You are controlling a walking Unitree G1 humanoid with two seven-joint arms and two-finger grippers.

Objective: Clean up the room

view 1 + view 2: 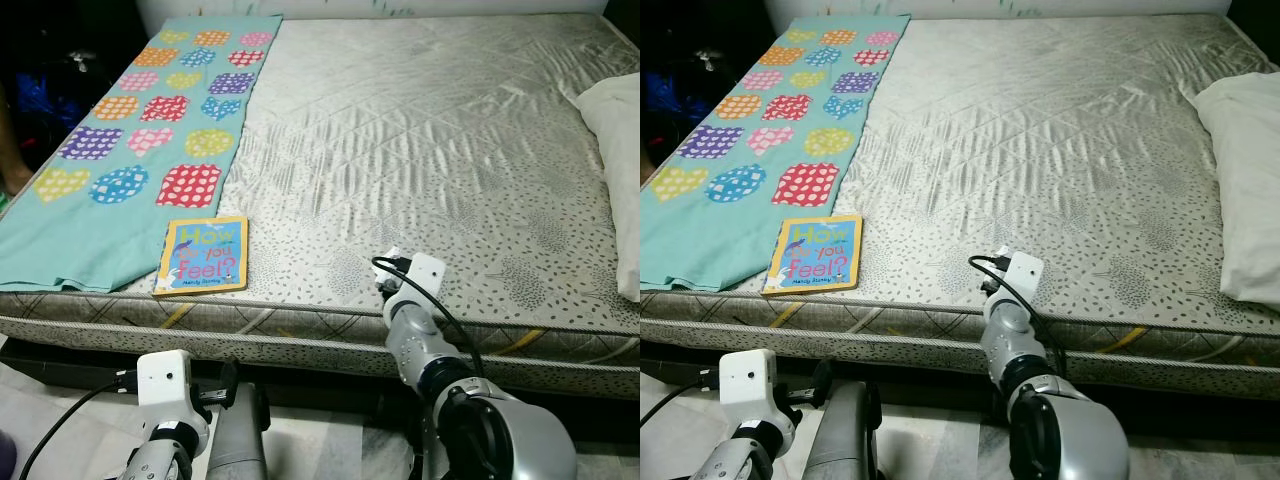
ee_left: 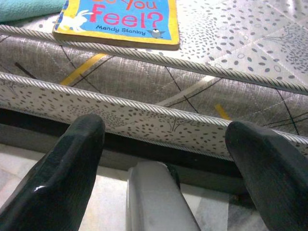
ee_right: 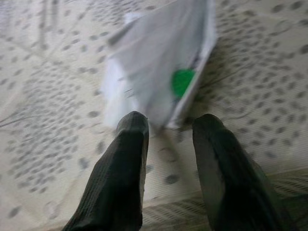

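From the left eye view, you have a bed [image 1: 430, 150] with a bare grey quilted mattress in front of you. One children's book [image 1: 202, 255] lies flat near the front edge, its cover yellow-bordered and blue, reading "How do you feel?". It sits just beside the lower end of one teal blanket [image 1: 150, 120] printed with spotted hearts, which runs up the left side of the bed. One white pillow [image 1: 620, 150] rests at the right edge. Your right arm reaches over the front edge of the mattress, well right of the book; your left arm hangs low beside the bed frame, over the pale floor [image 1: 60, 420].

In the right eye view, the same scene shows, with the book [image 1: 814, 254] again at the mattress's front edge.

In the left wrist view, your left end effector [image 2: 168, 159] has its two black fingers spread wide, with nothing between them, pointing at the side of the mattress. The book [image 2: 120, 21] lies above on the mattress edge.

In the right wrist view, your right end effector [image 3: 169, 144] has its fingers parted, hovering at one blurred white wrapper [image 3: 159, 72] with a green spot, which lies on the mattress just beyond the fingertips; you cannot tell whether they touch it.
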